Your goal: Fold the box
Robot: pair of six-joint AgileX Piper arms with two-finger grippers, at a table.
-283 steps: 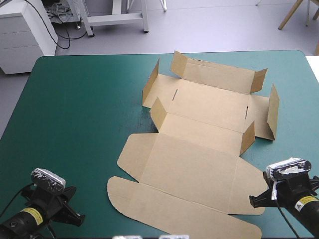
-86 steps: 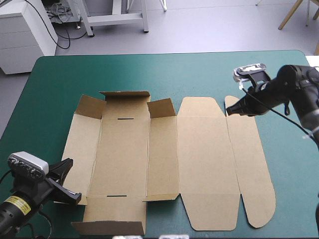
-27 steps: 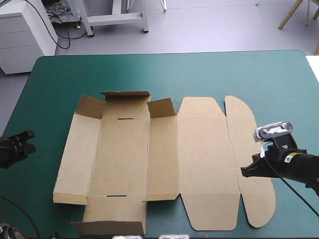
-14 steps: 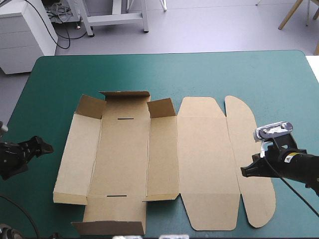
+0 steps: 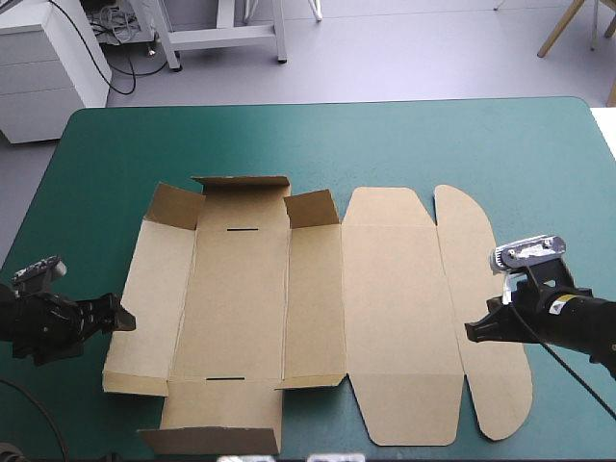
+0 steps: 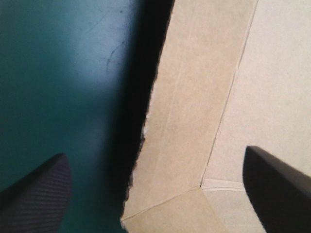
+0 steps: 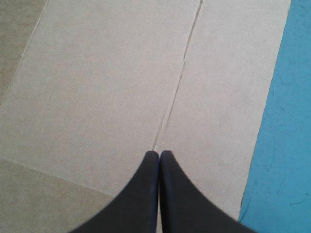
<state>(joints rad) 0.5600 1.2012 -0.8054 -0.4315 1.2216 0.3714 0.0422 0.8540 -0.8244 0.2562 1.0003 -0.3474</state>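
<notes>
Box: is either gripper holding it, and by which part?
Neither. The left gripper is open at the box's left edge; the right gripper is shut over it, gripping nothing.

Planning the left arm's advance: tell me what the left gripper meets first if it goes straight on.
Probably the box: the open left gripper points at its left panel's outer edge, which looks slightly raised.

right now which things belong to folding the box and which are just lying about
Job: box; left gripper, open at its left edge; right gripper, shut over its right side.
Not the job: teal-green cover.
</notes>
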